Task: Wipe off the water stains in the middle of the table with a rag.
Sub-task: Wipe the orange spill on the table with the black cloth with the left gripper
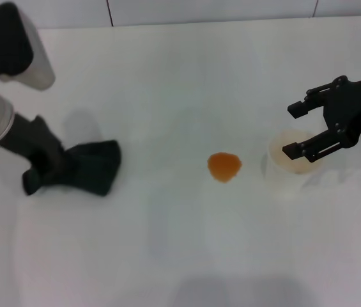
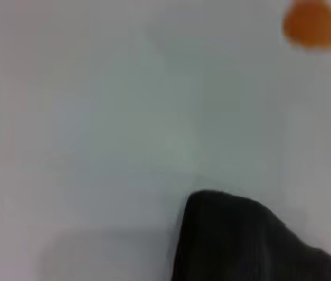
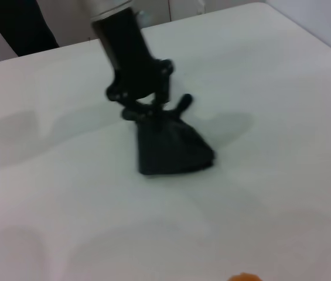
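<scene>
The water stains are one small orange blot in the middle of the white table; the blot also shows in the left wrist view and at the edge of the right wrist view. The dark rag lies bunched on the table at the left, well left of the blot. My left gripper is shut on the rag's left end. The right wrist view shows that gripper pinching the top of the rag, whose lower part spreads on the table. The rag's edge fills a corner of the left wrist view.
A white cup with pale orange residue stands just right of the blot. My right gripper hovers open over it, one finger across its mouth. The table's far edge meets a wall.
</scene>
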{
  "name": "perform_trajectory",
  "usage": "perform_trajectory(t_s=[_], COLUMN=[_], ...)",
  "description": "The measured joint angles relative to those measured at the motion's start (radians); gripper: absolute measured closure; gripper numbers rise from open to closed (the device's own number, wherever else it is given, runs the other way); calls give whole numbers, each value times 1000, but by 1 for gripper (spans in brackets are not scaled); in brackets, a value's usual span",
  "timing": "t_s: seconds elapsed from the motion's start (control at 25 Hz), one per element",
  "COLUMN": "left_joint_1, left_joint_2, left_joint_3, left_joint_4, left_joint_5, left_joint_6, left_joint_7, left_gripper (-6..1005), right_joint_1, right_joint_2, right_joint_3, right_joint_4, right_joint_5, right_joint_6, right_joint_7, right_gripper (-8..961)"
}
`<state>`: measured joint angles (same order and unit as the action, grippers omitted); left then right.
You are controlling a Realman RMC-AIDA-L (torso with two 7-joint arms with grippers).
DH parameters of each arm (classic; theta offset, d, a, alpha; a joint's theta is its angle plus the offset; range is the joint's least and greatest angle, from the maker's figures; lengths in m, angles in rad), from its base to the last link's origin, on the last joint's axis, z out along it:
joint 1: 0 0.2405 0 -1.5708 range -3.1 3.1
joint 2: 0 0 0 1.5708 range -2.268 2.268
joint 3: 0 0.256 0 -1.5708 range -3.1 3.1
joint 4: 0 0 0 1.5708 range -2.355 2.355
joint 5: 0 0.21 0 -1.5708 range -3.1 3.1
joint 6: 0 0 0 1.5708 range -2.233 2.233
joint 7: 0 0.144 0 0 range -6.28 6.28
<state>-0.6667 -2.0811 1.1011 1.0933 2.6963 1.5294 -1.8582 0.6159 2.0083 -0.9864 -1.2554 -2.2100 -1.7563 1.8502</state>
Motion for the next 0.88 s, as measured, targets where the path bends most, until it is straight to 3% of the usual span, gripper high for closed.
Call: perform_trajectory(t_s=[0.28,0.56,0.88], left_joint_1=[-81,-104,-147], left_joint_2=[-3,-3,-7], left_joint_3=[10,15,122], left_joint_4=[-41,-72,-187], left_joint_5=[-78,-102,-147], left_joint_6=[-42,-88,-240], left_joint_7=[-37,-89,-181], left_gripper=[944,945,945], right_joint_1=[8,-5,-23], right_joint_2=[1,-1,-3], right_joint_3=[0,-1,-11], right_joint_4=[8,6,-2], right_joint_5=[0,-6,-7], right_joint_6=[0,-2,-5], right_joint_7=[1,-1,-3], right_gripper=[111,111,112])
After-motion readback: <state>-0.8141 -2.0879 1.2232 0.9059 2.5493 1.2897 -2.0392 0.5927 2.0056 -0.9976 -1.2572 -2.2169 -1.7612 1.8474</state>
